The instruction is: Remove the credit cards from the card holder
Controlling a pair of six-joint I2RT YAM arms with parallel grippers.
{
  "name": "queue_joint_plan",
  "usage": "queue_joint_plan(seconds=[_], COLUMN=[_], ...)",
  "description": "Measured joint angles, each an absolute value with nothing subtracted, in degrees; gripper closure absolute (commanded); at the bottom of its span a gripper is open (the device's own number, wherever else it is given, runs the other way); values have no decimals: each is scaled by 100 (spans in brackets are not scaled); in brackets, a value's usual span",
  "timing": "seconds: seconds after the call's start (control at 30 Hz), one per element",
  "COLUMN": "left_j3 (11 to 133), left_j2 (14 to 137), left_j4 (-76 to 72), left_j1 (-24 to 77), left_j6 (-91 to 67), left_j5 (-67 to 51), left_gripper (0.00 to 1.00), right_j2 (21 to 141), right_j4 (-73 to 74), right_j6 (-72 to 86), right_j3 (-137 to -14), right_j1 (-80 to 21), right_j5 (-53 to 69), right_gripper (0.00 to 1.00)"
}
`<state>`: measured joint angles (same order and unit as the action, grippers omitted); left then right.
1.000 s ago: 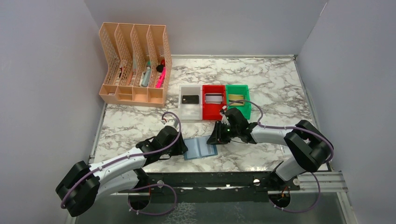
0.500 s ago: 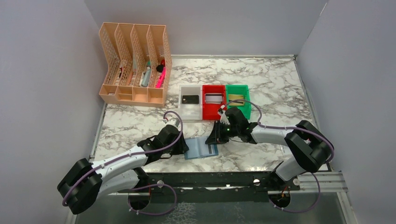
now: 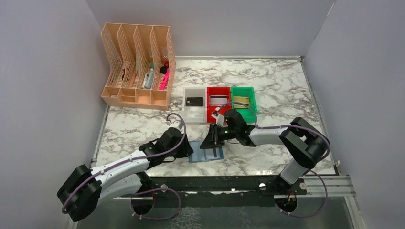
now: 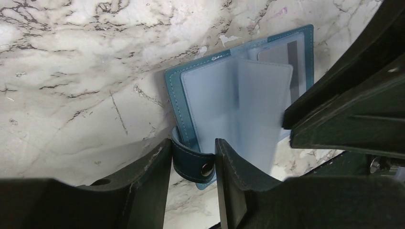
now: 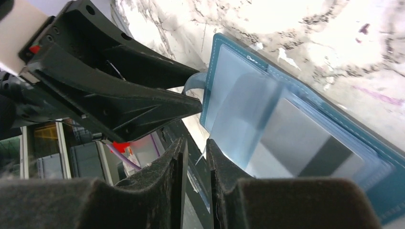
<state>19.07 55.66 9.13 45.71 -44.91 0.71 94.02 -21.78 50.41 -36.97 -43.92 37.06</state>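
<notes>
On tabletop (image 3: 286, 90) near me: left hand (image 4: 193, 155) clamps wallet (image 4: 174, 95) strap (image 4: 191, 167); right hand (image 5: 195, 148) near-shut at clear leaf (image 4: 253, 105), grip unclear. Hold strap firm, peel leaf, expose grey card (image 5: 305, 143).

Card holder (image 3: 205, 153) on table (image 3: 282, 86); bins (image 3: 216, 116) behind it; rack (image 3: 138, 95) back-left of bins.

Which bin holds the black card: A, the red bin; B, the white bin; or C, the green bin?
B: in the top view the black card lies flat inside the white bin, the leftmost of the three bins.
</notes>
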Motion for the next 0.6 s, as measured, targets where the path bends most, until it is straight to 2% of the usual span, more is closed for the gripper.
queue_joint_plan(seconds=[0.6], left_j3=[1907], left_j2=[4788], left_j4=[1345], left_j1=[4571], left_j6=[-4584], left_j5=[314], left_gripper=[58], right_j2=[10276], right_j4=[-2220], right_j6=[5113], right_j3=[-3953], right_j1=[-4606], right_j5=[3688], right_gripper=[71])
